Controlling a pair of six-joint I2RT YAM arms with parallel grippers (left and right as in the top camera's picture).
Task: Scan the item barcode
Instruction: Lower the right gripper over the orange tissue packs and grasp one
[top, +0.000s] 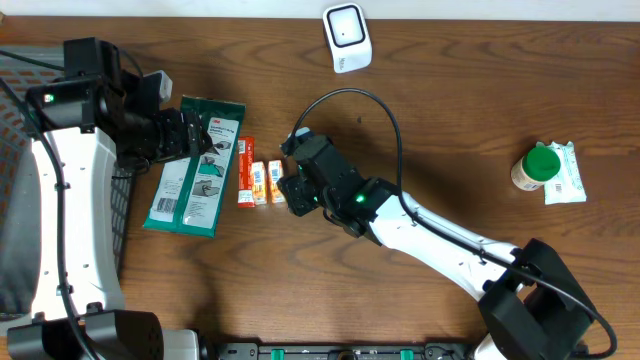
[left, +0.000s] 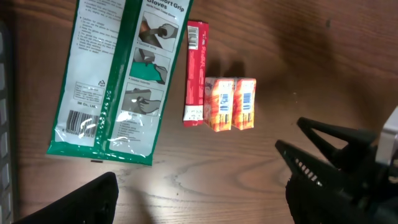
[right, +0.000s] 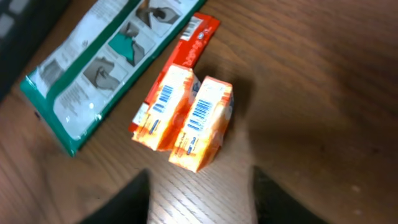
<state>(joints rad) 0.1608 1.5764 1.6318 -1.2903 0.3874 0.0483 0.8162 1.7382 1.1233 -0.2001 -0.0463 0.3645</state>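
Two small orange boxes (right: 202, 124) with blue barcodes facing up lie side by side next to a red stick pack (right: 193, 43) in mid-table. In the right wrist view, my right gripper (right: 202, 196) hovers just short of the nearer orange box, open, with only bare wood between its fingers. From overhead it (top: 292, 190) sits right of the boxes (top: 267, 183). The left gripper (left: 199, 202) is open and empty over the table beside a green glove pack (left: 109, 74). The white scanner (top: 346, 37) stands at the back edge.
A green-capped bottle (top: 535, 167) and a white packet (top: 566, 173) lie at the far right. A dark basket (top: 15, 180) borders the left side. My right gripper's black fingers (left: 323, 149) show in the left wrist view, right of the orange boxes (left: 230, 102).
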